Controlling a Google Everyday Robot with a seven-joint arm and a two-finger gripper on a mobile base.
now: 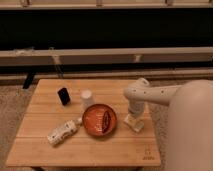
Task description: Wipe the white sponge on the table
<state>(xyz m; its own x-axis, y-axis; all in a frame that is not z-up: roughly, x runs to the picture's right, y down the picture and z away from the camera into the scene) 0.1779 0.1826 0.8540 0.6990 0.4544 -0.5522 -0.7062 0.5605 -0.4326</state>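
Observation:
The white sponge [136,125] is a small cream-white block lying on the light wooden table [100,150], right of the orange plate. My gripper [133,118] comes down from the white arm at the right and stands right over the sponge, at its top left part. The gripper's tip hides part of the sponge. The table's small dark logo mark [147,152] is near the front right corner.
An orange plate [99,120] with a dark item on it sits at the table's middle. A white upturned cup [87,97] and a black object [63,95] stand behind it. A white bottle [63,132] lies on its side at the front left.

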